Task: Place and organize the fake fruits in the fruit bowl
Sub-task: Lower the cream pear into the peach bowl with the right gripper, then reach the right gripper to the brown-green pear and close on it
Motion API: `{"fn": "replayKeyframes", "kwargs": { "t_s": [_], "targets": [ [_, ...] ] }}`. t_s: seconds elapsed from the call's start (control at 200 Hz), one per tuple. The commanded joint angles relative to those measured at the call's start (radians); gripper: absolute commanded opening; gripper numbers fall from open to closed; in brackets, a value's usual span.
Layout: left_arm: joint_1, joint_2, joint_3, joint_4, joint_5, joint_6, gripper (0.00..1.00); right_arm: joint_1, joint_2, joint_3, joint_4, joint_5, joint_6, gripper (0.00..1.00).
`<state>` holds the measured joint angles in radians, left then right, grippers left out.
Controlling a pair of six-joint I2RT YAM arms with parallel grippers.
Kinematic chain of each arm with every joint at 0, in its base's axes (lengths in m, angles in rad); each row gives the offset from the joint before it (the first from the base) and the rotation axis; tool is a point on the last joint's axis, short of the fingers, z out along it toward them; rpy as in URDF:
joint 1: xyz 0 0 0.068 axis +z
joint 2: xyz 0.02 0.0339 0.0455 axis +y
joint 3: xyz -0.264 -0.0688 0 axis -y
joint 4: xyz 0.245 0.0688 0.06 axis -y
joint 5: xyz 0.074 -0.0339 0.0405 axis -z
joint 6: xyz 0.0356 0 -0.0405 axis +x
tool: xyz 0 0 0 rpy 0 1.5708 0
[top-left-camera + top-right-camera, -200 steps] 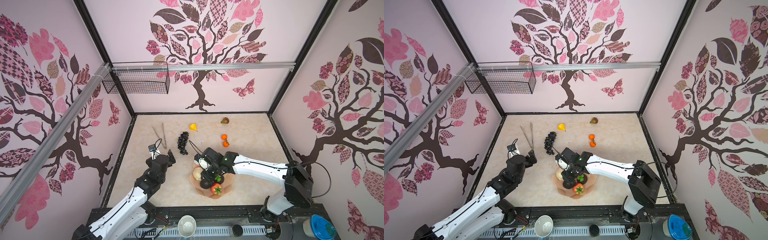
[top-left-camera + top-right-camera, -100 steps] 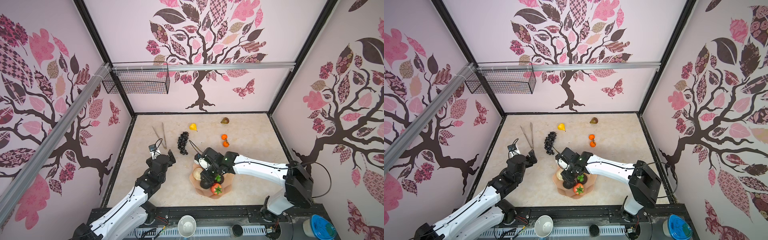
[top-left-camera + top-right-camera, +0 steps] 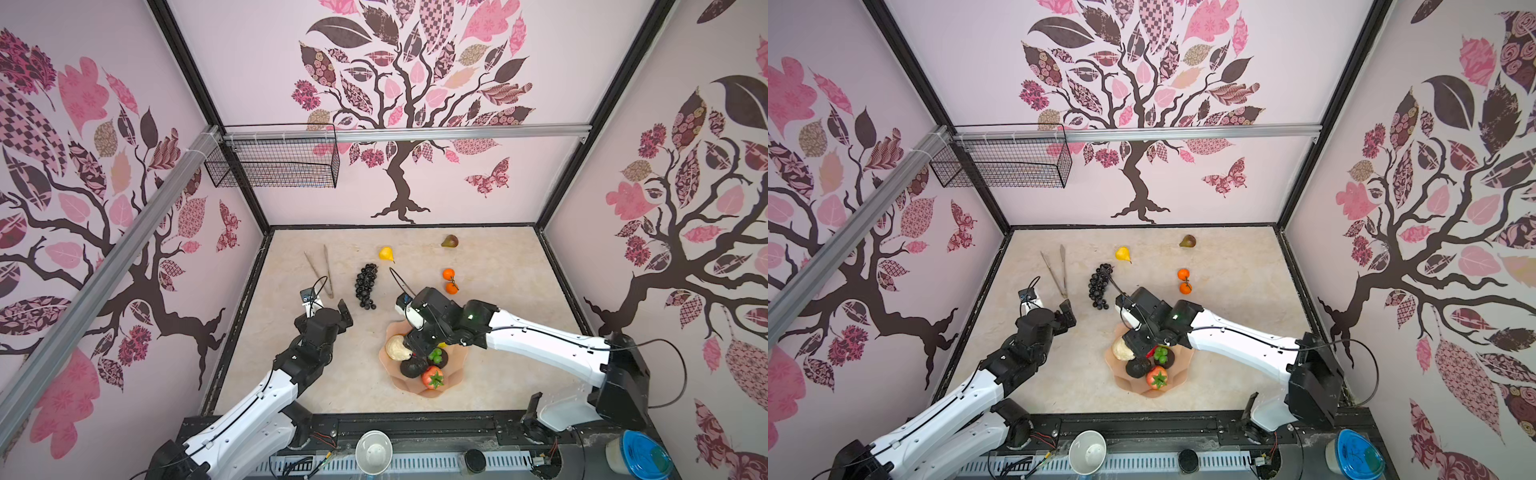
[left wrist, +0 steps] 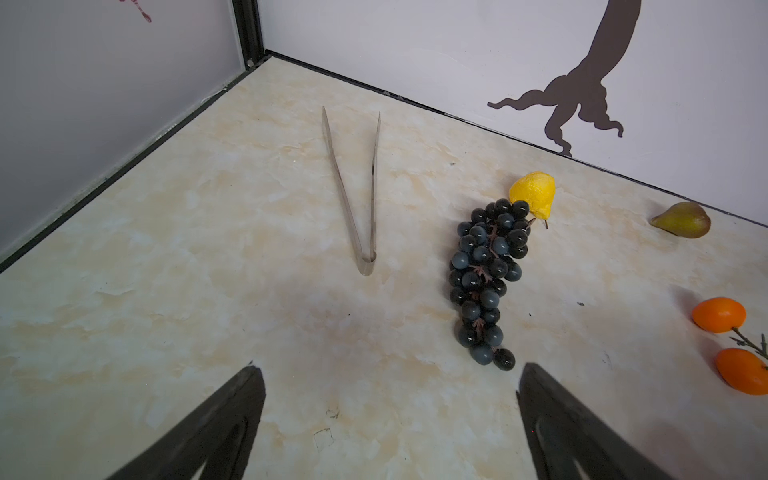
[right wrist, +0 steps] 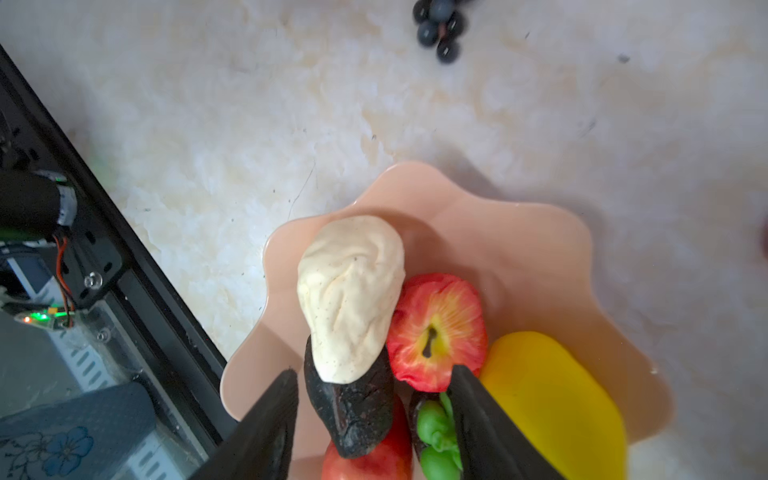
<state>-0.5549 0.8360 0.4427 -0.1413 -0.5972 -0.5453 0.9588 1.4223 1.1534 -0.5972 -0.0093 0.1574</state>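
Note:
The peach-pink fruit bowl (image 3: 456,376) (image 5: 519,257) sits near the front middle. It holds a cream pear (image 5: 353,295), a red apple (image 5: 436,328), a yellow lemon (image 5: 552,399), a dark avocado (image 5: 353,403), a green-topped mangosteen (image 5: 434,432) and another red fruit (image 3: 432,377). My right gripper (image 5: 374,372) (image 3: 417,351) hangs open over the bowl, with nothing between its fingers. The left gripper (image 4: 389,369) (image 3: 328,309) is open and empty above the floor, close to the black grape bunch (image 4: 486,274) (image 3: 365,286). A yellow pear (image 3: 385,253), a brown-green pear (image 3: 449,241) and two oranges (image 3: 449,280) lie further back.
Thin tongs (image 3: 320,270) (image 4: 357,195) lie left of the grapes. A wire basket (image 3: 274,162) hangs on the back wall. A white cup (image 3: 374,451) stands on the front rail. Walls close the floor on three sides.
The right gripper's jaws have spread wider over the bowl, with nothing between them. The left arm has stayed where it was.

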Motion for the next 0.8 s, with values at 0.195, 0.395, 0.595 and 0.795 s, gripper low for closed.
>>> {"fn": "replayKeyframes", "kwargs": {
  "t_s": [0.195, 0.395, 0.595, 0.795],
  "targets": [
    [0.004, 0.012, -0.028, 0.059, 0.054, 0.030, 0.98, -0.346, -0.126, -0.020, 0.262, 0.143, 0.057, 0.72],
    [0.005, 0.031, -0.013, 0.052, 0.088, 0.045, 0.98, -0.572, 0.012, -0.031, 0.473, 0.081, 0.179, 0.75],
    [0.006, 0.004, -0.016, 0.046, 0.099, 0.044, 0.98, -0.681, 0.295, 0.130, 0.546, 0.079, 0.192, 0.78],
    [0.005, -0.010, -0.015, 0.034, 0.106, 0.041, 0.98, -0.721, 0.577, 0.365, 0.520, 0.088, 0.151, 0.80]
  ]
}}
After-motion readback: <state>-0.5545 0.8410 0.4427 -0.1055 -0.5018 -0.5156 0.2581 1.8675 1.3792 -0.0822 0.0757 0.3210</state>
